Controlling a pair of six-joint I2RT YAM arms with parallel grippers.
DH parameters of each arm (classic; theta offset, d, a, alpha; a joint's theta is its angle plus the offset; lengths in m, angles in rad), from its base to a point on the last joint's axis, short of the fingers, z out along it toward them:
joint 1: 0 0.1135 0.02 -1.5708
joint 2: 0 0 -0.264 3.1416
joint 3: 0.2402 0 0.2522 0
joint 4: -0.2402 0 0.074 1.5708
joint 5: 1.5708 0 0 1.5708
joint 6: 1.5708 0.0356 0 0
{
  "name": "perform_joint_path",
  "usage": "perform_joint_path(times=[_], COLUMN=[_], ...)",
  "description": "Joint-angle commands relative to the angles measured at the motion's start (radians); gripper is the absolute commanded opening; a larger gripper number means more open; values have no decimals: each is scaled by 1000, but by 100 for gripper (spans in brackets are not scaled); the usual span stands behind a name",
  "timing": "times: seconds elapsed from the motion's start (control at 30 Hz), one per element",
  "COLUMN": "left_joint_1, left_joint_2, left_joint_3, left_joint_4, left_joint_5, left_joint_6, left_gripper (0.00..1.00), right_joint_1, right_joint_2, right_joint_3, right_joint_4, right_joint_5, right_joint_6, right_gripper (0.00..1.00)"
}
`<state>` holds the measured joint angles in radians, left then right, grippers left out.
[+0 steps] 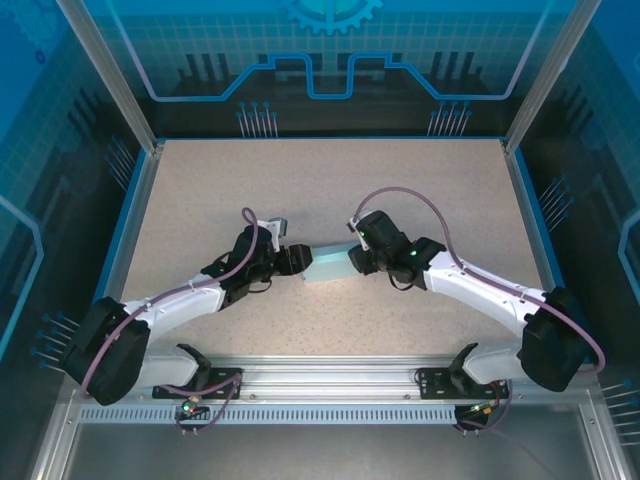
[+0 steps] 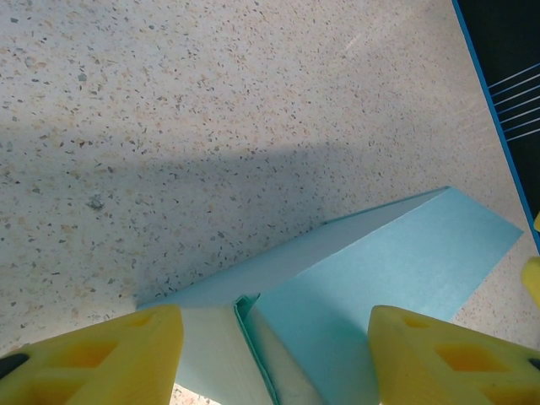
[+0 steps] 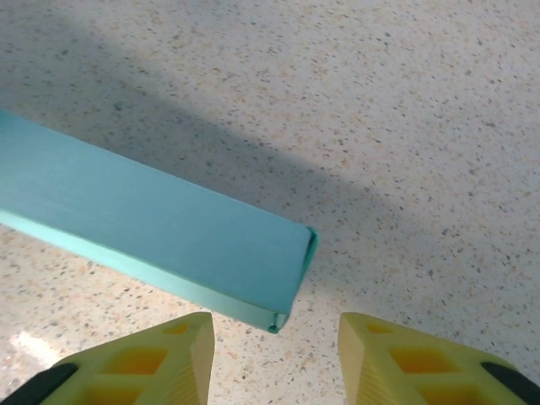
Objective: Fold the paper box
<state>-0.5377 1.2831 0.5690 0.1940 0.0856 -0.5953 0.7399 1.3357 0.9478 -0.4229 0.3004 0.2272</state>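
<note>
2 ends of box attended: right gripper jaws apart, clear; left gripper straddles it, grip unclear.

The box, pale light-blue card, lies flat at the middle of the speckled surface, folded into a shallow rectangular sleeve, one end open.

The paper box is thin, smooth, matt light-blue card (paler, almost cream, on the inner faces of its flaps), the table top a finely speckled, matt, stone-look surface, the right gripper's fingers matt yellow plastic, and the frame rail dull silver metal.
</note>
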Motion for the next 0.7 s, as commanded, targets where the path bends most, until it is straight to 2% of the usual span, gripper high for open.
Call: perform_joint_path(times=[0.0, 0.3, 0.47, 0.67], left_joint_1=[-12, -15, -18, -18], left_joint_2=[42, 38, 36, 35], left_joint_3=[-13, -8, -8, -5], left_joint_4=[-133, -136, -131, -126], left_joint_5=[-44, -52, -53, -55], left_joint_6=[40, 48, 49, 50], left_gripper=[61, 61, 61, 61], right_joint_1=[-38, -277, -349, -359], right_joint_2=[-38, 54, 144, 198], right_joint_3=[41, 79, 83, 64], right_joint_4=[-36, 34, 56, 68], right_joint_5=[-103, -530, -634, -664], right_joint_6=[-21, 20, 27, 22], right_gripper=[46, 49, 49, 46])
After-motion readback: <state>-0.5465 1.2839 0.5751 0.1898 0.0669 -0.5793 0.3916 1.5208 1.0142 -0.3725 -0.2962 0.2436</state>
